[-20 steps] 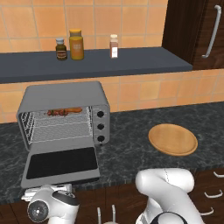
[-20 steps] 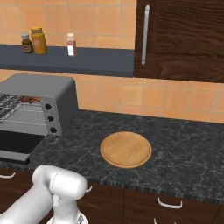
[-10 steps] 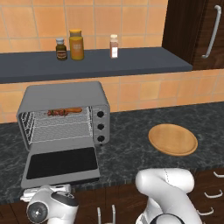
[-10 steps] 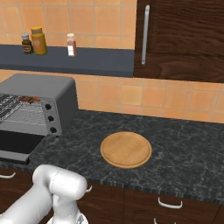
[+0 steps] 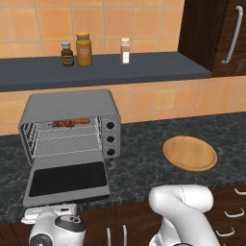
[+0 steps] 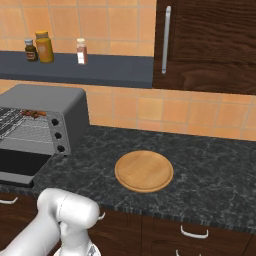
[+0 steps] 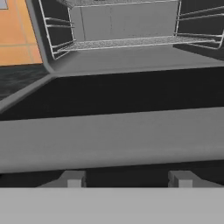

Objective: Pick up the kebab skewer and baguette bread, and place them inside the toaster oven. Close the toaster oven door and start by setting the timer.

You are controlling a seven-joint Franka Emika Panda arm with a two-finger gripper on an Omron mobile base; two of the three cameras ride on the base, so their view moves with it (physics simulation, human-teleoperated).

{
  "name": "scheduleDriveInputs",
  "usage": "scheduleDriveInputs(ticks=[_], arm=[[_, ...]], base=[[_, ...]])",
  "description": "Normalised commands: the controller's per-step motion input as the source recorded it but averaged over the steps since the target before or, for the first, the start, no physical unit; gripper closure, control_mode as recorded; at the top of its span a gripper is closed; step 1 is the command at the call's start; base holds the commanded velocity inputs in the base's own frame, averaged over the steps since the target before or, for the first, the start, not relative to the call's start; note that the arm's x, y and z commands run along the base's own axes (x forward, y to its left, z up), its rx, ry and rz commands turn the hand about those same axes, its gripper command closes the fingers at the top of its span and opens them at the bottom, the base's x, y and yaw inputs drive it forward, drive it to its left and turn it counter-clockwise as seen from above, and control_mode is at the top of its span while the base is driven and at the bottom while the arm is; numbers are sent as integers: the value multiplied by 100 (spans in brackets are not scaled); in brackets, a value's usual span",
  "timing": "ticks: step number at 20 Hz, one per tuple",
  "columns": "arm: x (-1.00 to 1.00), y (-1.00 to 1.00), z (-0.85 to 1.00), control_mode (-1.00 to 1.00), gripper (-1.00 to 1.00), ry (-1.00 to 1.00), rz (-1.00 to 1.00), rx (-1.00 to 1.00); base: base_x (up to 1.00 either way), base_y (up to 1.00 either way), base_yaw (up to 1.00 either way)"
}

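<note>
The toaster oven (image 5: 72,103) (image 6: 50,100) stands open at the counter's left. Its door (image 5: 67,178) (image 6: 15,162) lies dropped flat towards me. At the back of the wire rack lie the kebab skewer (image 5: 63,124) (image 6: 34,113) and, just to its right, the baguette bread (image 5: 80,121). My wrist (image 5: 57,228) hangs low in front of the counter, just below the door's front edge. In the hand view my gripper (image 7: 127,179) points at the door's grey handle bar (image 7: 113,135). Its fingertips (image 7: 74,178) stand apart, open, just below the bar.
Three black knobs (image 5: 110,139) sit on the oven's right panel. A bare wooden plate (image 5: 189,153) (image 6: 144,170) lies on the dark counter to the right. Three bottles (image 5: 83,49) stand on the shelf above. Drawer fronts run below the counter edge.
</note>
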Motion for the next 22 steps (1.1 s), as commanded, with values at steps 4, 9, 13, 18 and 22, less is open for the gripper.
scheduleDriveInputs(ticks=[4, 9, 13, 18, 22], arm=[[55, -22, 34, -100, -100, -13, 0, 11], [57, -7, 46, -100, -100, -14, 1, 8], [58, 0, 54, -100, -100, -15, 1, 4], [62, 0, 62, -100, -100, -12, 2, 4], [74, 0, 63, -100, -100, -5, 4, 3]], base=[[0, 0, 0], [0, 0, 0], [0, 0, 0], [0, 0, 0], [0, 0, 0]])
